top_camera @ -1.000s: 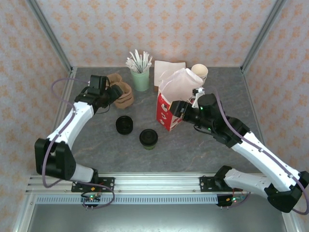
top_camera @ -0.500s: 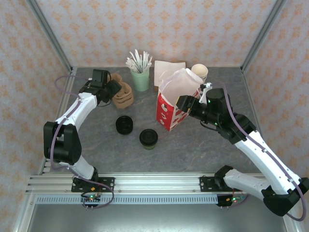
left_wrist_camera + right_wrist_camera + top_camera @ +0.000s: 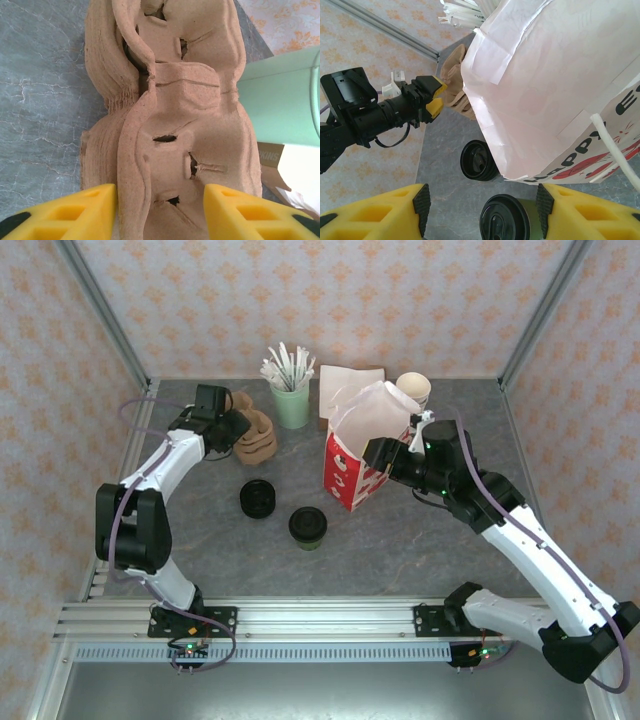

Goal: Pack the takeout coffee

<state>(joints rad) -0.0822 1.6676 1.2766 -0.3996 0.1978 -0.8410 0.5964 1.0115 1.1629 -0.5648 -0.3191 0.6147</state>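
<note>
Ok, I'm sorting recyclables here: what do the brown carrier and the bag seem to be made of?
The carrier looks like moulded paper pulp: matt brown, with a rough fibrous surface, torn fuzzy edges and pressed ridges. The bag is probably thin paper: matt white with red print low down, sharp creases and flat folded seams. A coating cannot be ruled out.
</note>
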